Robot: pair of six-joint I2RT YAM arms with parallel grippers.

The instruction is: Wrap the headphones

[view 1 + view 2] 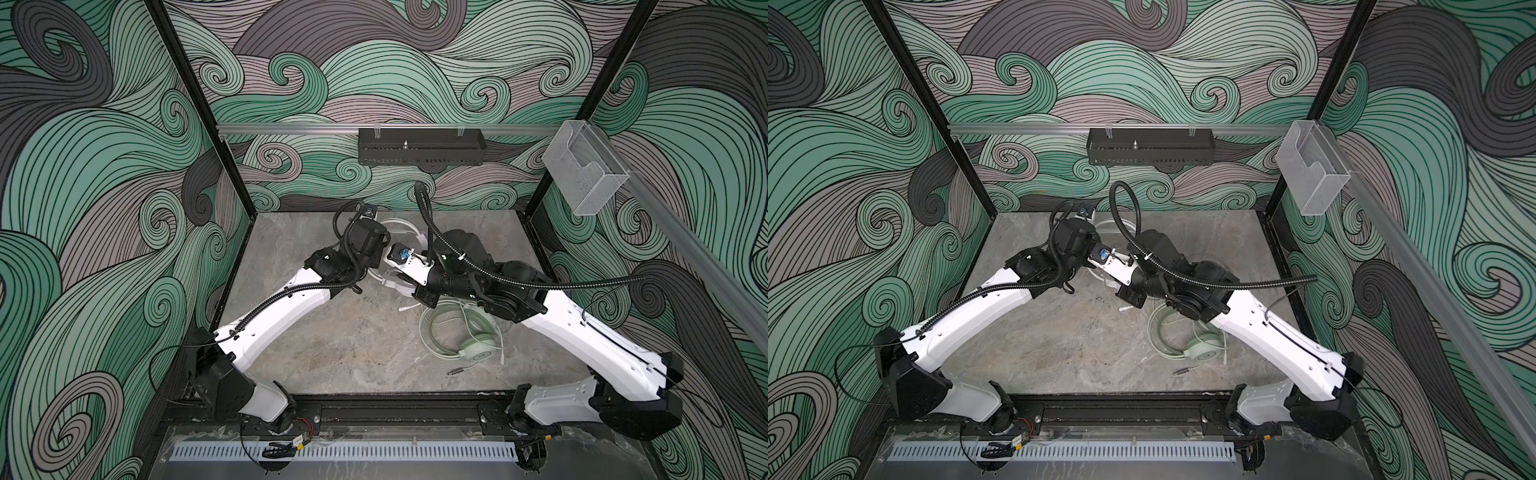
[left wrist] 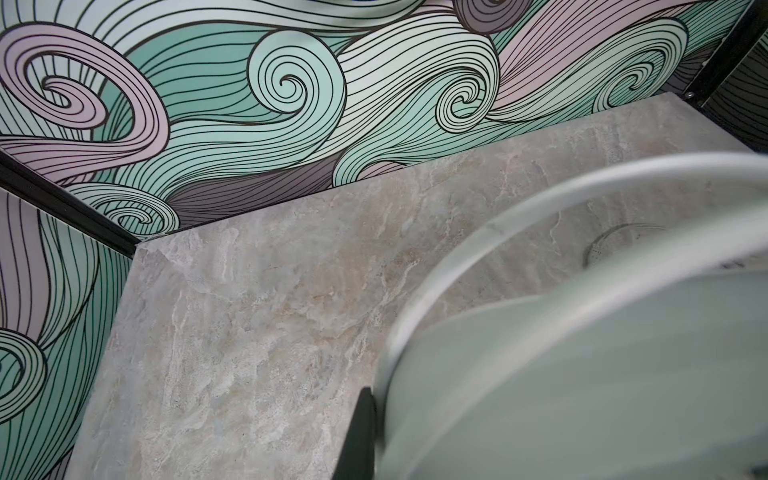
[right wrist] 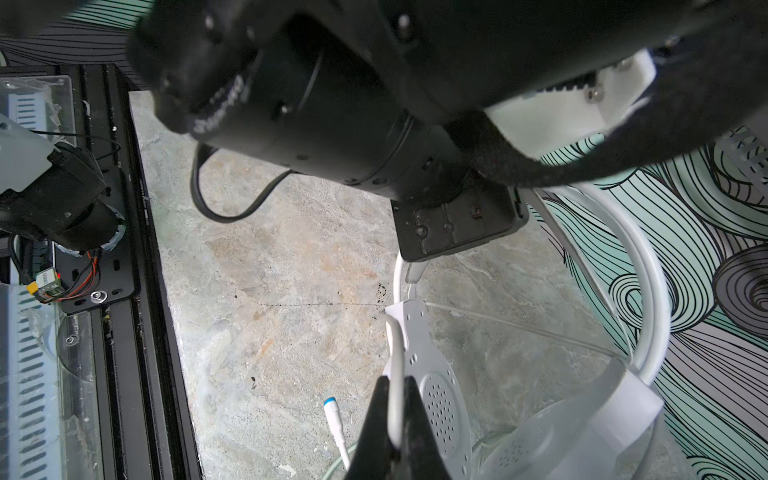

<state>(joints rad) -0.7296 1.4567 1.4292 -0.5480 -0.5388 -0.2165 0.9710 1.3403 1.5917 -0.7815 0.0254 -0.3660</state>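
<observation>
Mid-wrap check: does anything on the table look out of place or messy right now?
The pale mint green headset lies unwrapped at the table's front right, its thin cable sprawled in loose loops, and a metal jack plug lies apart toward the front edge. Small dark specks dot the grey marble tabletop.

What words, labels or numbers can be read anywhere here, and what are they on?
Pale lettering on the black arm joint, right wrist view: upside down and blurred, cannot be read.
On the white headphones: no readable print.
On the mint green headphones: no readable print.
Nothing else legible shows in any view.
</observation>
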